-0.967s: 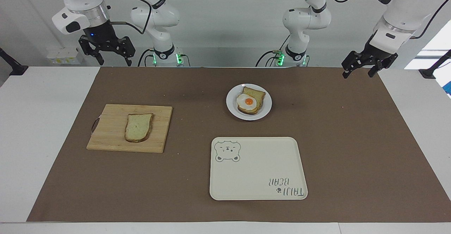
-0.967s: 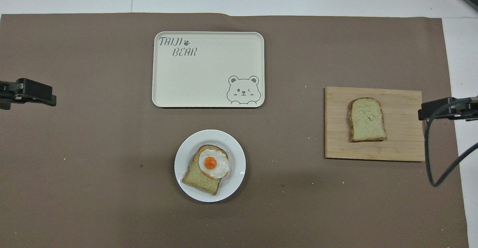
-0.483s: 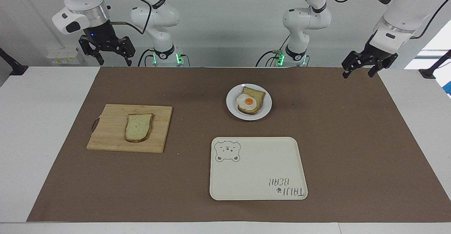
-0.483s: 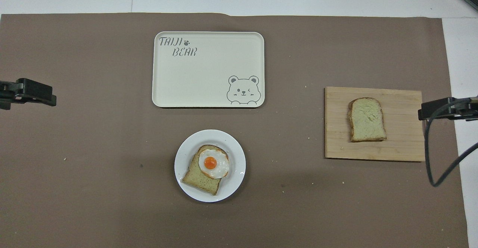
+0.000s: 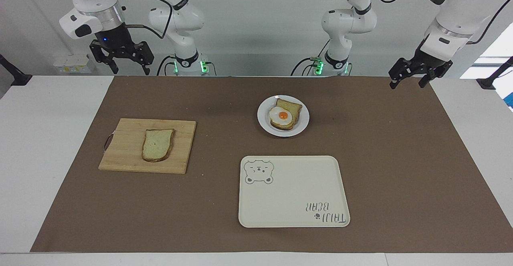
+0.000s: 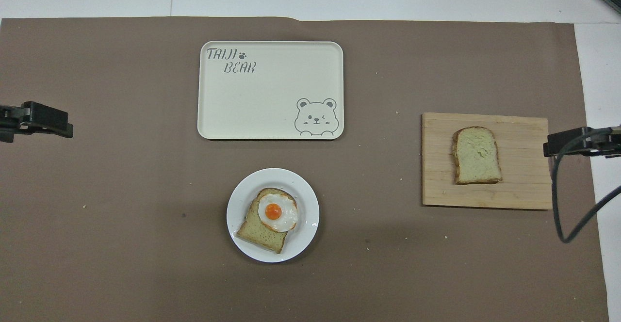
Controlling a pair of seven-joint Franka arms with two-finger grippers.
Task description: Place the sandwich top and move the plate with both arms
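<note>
The sandwich top [image 5: 158, 144] is laid flat on the wooden board [image 5: 124, 154] toward the right arm's end of the table, well apart from the plate [image 5: 262, 123]. It is nearest to the right gripper [image 5: 122, 59], which is held open up in the air. The left gripper [image 5: 413, 77] is also held open and is kept waiting.

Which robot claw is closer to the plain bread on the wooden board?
The right claw. It hangs open, up in the air at the board's end of the table. The left claw hangs open at the other end, past the plate from the plain bread.
</note>
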